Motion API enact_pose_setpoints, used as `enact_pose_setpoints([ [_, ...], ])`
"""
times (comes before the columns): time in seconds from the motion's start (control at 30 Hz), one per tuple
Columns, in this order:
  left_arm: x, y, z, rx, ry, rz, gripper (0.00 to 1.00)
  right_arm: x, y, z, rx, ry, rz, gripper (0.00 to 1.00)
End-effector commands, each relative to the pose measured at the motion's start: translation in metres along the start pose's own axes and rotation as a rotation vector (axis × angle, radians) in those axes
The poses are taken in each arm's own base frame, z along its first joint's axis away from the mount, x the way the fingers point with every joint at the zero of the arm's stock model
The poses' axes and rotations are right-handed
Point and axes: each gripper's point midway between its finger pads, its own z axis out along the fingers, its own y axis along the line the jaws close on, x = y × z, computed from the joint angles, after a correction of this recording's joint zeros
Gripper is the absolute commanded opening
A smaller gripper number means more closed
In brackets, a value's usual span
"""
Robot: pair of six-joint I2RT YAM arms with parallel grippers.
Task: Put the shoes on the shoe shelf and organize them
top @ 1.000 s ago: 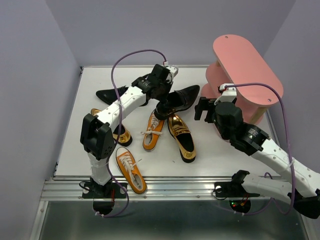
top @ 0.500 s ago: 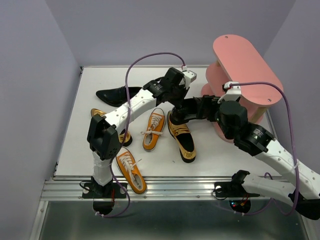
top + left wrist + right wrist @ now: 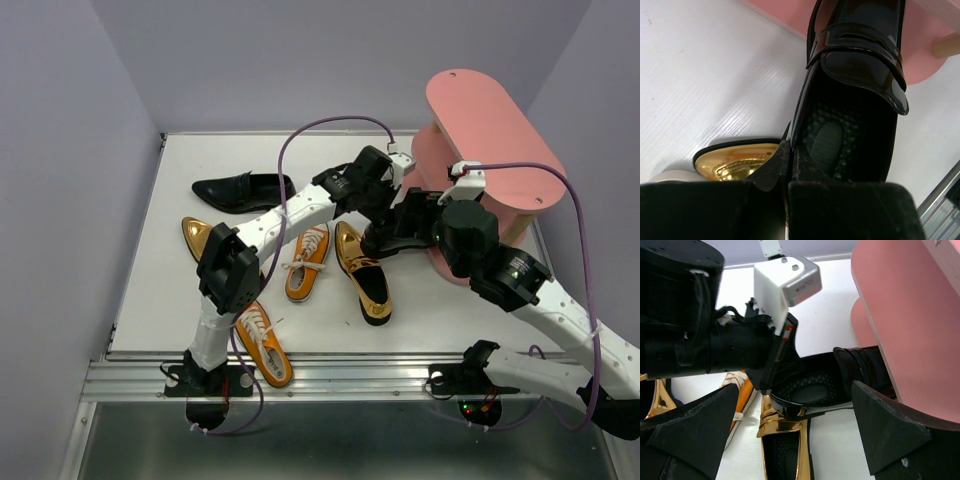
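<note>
The left gripper (image 3: 788, 186) was clamped nearly shut on the thin side wall at the heel of a black dress shoe (image 3: 855, 100), which hung above the table (image 3: 170, 300) just left of the shoe shelf (image 3: 495, 120), its toe pointing at the pink lower boards. Whether the toe already touched a board could not be told. The right gripper (image 3: 795, 390) stood with its fingers spread as wide as they go, holding nothing, facing the shoe's open mouth from the near right. A gold loafer (image 3: 362, 275) lay directly below the carried heel, an orange sneaker (image 3: 305, 262) just left of that, and the second black shoe (image 3: 243, 188) well apart at the far left. The step looked like feeding this shoe onto a shelf board, perhaps with the right arm's help. Done well, the toe would go in first along the board's length, low enough to clear the board above, and to one side so its mate fits alongside. A pinch on so narrow a wall lets the shoe swing, so the sole should sit flat before letting go. The two arms were crowded together, so each needed to move slowly.
</note>
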Motion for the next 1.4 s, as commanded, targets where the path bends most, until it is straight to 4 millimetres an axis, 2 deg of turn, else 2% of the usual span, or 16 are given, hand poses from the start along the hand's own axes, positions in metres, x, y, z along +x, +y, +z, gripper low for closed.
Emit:
enact_pose_setpoints([
  [0.0,-0.075,-0.039,-0.023,0.1,-0.231,0.008,0.0,-0.026,0.0,-0.012,-0.013,-0.06,0.044,1.0],
  [0.3,-0.091,-0.065,-0.007,0.153,-0.273,0.008,0.0,-0.02,0.001,-0.012,-0.024,-0.051,0.052,1.0],
  [0.5,-0.095,-0.071,0.009,0.171,-0.285,0.011,0.0,-0.018,0.0,-0.014,-0.026,-0.047,0.055,1.0],
  [0.67,-0.101,-0.078,0.013,0.201,-0.313,-0.008,0.0,-0.016,-0.001,-0.014,-0.024,-0.041,0.054,1.0],
  [0.93,-0.1,-0.091,0.03,0.256,-0.317,-0.043,0.0,-0.014,-0.003,-0.015,-0.019,-0.033,0.057,1.0],
  [1.2,-0.092,-0.088,0.046,0.247,-0.32,-0.075,0.0,-0.012,-0.003,-0.014,-0.017,-0.03,0.052,1.0],
  [1.37,-0.089,-0.093,0.052,0.274,-0.322,-0.086,0.0,-0.01,-0.004,-0.014,-0.016,-0.025,0.055,1.0],
])
